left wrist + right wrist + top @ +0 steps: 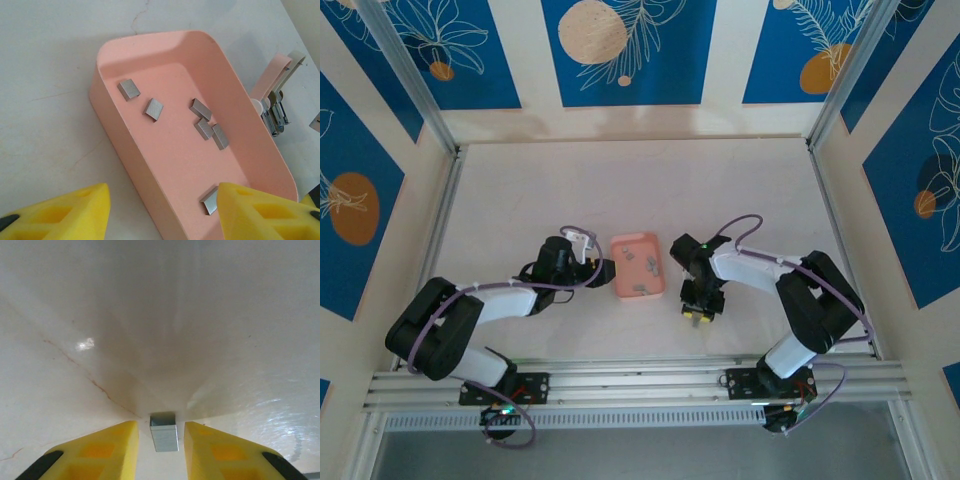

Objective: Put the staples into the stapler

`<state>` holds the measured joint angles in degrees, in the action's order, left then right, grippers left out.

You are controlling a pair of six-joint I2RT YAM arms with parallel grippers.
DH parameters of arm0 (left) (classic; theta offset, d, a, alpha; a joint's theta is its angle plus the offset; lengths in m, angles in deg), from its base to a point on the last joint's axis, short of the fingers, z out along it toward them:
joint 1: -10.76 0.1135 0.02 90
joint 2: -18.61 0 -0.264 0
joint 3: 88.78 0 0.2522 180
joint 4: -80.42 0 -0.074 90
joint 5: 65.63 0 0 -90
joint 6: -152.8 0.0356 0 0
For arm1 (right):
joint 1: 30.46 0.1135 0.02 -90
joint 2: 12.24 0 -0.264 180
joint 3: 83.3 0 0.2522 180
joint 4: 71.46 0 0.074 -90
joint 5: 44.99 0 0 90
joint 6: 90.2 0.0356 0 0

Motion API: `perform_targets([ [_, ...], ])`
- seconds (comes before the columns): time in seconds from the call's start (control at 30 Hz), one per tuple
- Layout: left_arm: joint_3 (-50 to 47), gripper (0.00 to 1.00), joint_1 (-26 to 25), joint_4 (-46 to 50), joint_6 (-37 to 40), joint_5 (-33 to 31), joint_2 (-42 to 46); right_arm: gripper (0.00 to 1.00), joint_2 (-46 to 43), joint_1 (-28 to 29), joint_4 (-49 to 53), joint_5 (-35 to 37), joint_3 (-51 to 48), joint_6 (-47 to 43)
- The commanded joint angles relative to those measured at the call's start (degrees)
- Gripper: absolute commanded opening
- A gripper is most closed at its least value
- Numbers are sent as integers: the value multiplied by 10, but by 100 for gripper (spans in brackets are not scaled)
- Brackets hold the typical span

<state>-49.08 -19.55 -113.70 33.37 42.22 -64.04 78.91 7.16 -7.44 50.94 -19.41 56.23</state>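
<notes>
- Staple strip [164,432] lies on table [160,315] between my right gripper [161,425] fingers; the jaws are narrow, with slight gaps either side.
- More staples [204,129] loose in tray [125,145].
- Left gripper [162,189] half-wide, straddling tray's near wall.
- Stapler [274,107] just beside tray.

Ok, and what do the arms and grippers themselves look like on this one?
The left arm and right arm match: white links between bulky black joints, thin purple cables looping alongside. The left gripper and right gripper have blocky bright-yellow fingers with recessed pockets and black inserts.
</notes>
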Motion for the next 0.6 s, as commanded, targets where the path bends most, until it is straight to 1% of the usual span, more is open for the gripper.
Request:
perform_targets([
  [0.0,12,58,-4,-7,16,10,-5,30,9,-4,19,-5,-1,-9],
  [0.13,11,58,-5,-6,16,10,-6,30,17,-4,15,-6,-2,-13],
  [0.43,11,58,-5,-5,16,10,-5,22,35,-6,1,-8,-3,-20],
  [0.57,12,58,-4,-5,17,10,-5,22,35,-11,-12,-16,-16,-19],
])
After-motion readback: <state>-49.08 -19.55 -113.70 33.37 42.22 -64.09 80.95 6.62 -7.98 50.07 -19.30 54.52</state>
